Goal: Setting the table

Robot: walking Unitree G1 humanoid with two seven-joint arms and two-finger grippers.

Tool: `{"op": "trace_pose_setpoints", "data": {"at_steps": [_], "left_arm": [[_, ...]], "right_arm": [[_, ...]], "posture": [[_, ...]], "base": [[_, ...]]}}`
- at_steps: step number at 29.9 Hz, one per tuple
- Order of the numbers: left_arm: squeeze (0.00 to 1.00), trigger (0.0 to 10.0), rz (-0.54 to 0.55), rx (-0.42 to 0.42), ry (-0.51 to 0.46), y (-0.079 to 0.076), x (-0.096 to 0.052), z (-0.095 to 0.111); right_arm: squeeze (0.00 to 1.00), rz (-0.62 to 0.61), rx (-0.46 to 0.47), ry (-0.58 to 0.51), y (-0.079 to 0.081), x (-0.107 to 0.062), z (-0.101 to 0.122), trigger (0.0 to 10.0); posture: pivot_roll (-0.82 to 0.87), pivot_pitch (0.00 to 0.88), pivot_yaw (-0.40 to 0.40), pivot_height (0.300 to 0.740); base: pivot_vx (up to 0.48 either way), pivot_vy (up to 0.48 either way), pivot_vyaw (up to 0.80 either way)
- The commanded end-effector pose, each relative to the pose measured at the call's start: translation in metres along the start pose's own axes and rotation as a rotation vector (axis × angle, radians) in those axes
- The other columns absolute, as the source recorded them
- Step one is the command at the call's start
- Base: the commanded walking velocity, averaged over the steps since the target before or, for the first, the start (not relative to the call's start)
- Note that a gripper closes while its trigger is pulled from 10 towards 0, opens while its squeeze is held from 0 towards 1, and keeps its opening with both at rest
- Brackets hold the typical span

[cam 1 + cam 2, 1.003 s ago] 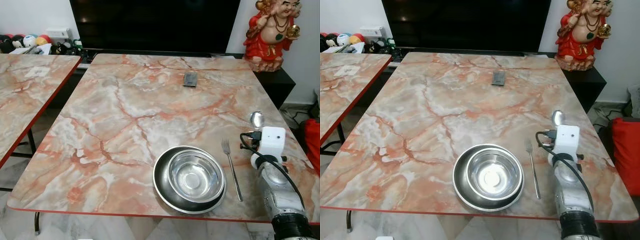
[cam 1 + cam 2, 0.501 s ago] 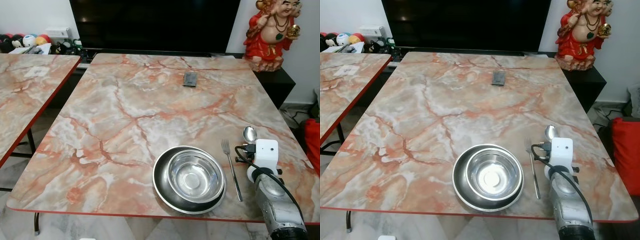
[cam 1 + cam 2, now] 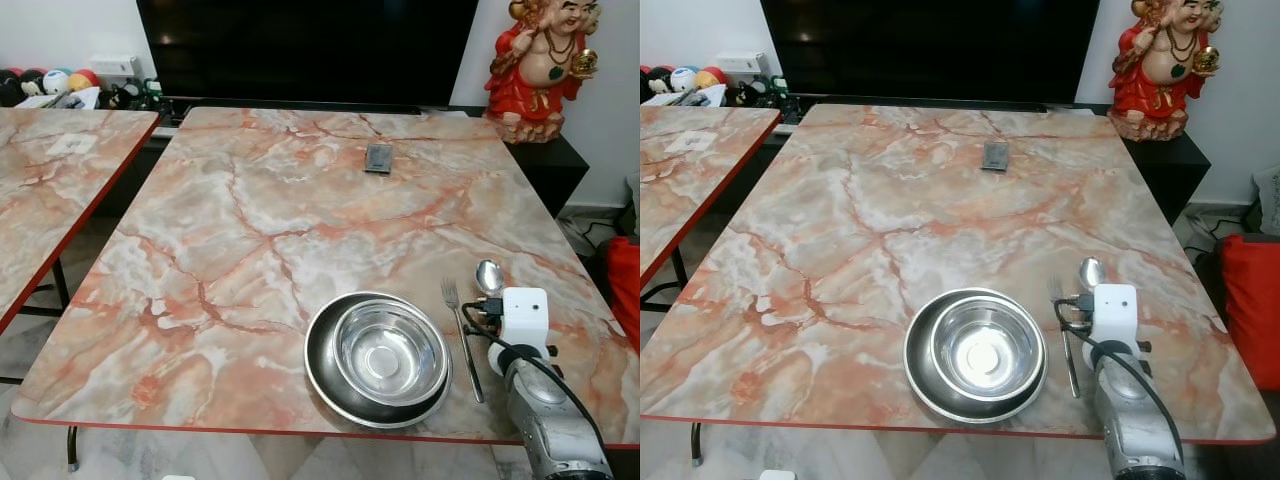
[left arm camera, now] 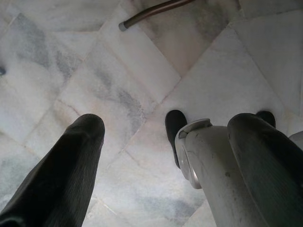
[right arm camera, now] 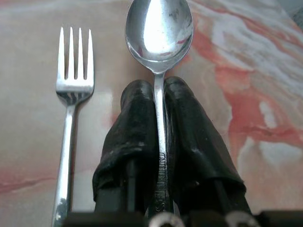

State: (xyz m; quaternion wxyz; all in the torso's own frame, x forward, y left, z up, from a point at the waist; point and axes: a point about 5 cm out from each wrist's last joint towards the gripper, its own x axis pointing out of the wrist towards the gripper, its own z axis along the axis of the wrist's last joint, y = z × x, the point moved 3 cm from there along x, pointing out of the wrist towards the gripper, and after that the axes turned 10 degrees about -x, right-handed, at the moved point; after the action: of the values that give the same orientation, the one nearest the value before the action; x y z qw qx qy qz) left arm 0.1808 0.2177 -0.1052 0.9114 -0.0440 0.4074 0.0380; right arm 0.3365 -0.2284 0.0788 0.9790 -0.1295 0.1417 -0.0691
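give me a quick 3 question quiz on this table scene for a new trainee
1. True or false: the right gripper is shut on the spoon.
2. Which thing lies between the bowl and the spoon? A) a cup B) the fork C) a knife
3. Fill in: the bowl sits inside a larger metal ____.

Key
1. True: the two black fingers clamp the spoon's handle, its head sticking out past them, beside the fork on the table.
2. B: the fork lies to the right of the bowl, with the spoon further right.
3. Plate.
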Motion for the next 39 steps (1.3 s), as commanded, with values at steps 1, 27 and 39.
{"op": "trace_pose_setpoints", "data": {"at_steps": [1,27,39], "left_arm": [[0.0,10.0,0.009,-0.003,0.043,0.001,-0.003,-0.013],[0.0,10.0,0.016,-0.009,0.037,0.003,-0.004,-0.012],[0.0,10.0,0.017,-0.011,0.032,0.002,-0.003,-0.012]], "right_arm": [[0.0,0.002,-0.005,0.02,0.001,-0.001,-0.006,10.0],[0.0,0.037,-0.02,0.024,0.014,0.002,-0.017,10.0],[0.0,0.049,-0.028,0.024,0.02,0.002,-0.018,10.0]], "posture": [[-0.02,0.098,-0.025,0.74],[0.0,0.121,-0.024,0.74],[0.0,0.125,-0.025,0.74]], "base": [[0.0,0.0,0.0],[0.0,0.0,0.0],[0.0,0.0,0.0]]}}
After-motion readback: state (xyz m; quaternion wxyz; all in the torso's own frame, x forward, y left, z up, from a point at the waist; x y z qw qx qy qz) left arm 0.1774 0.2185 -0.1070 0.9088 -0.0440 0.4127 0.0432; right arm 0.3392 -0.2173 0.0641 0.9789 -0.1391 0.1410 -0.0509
